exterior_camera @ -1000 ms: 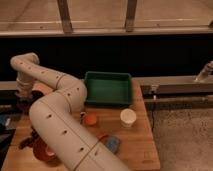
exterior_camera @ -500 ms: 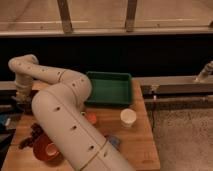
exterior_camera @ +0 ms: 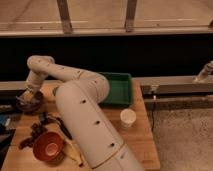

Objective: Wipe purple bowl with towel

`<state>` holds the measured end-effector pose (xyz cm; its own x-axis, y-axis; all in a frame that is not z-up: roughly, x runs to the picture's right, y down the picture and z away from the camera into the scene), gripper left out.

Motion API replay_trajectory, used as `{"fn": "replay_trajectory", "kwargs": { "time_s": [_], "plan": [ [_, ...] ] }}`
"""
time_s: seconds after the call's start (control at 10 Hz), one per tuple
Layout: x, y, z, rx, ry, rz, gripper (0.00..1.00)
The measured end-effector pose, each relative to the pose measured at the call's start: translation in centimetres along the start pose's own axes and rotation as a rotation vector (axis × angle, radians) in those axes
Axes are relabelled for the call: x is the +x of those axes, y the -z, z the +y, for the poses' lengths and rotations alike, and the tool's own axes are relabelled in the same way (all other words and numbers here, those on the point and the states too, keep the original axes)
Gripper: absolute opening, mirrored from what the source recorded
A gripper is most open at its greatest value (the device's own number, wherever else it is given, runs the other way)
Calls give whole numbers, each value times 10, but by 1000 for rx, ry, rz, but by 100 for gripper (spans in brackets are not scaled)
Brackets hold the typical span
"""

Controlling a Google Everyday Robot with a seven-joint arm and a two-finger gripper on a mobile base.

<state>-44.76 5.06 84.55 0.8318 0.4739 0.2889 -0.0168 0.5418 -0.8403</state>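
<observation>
The gripper [exterior_camera: 27,95] reaches down into the purple bowl [exterior_camera: 32,105] at the table's [exterior_camera: 141,144] far left corner — spread or pinching, I cannot tell.

Dim, warm light, brightest at 12 o'clock with black shadow beneath; the hand [exterior_camera: 27,95] at 9 o'clock is murky and blurred.

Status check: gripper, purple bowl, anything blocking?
Gripper at purple bowl, far left of table. Orange bowl apart, near front. Nothing between gripper and bowl.
</observation>
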Motion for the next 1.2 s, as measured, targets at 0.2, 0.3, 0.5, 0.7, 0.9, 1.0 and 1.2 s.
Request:
{"fn": "replay_trajectory", "kwargs": {
  "time_s": [0.2, 0.3, 0.5, 0.7, 0.9, 1.0, 1.2],
  "plan": [
    [1, 1, -11, -4, -4, -5, 0],
    [0, 1, -18, 1, -6, 1, 0],
    [-11, -1, -32, 9, 2, 4, 0],
    [-25, -9, -35, 0, 23, 10, 0],
    [-33, -18, -30, -20, 50, 19, 0],
    [-36, -22, -21, -31, 67, 30, 0],
    [-34, -20, -7, -37, 87, 45, 0]
  ]
}}
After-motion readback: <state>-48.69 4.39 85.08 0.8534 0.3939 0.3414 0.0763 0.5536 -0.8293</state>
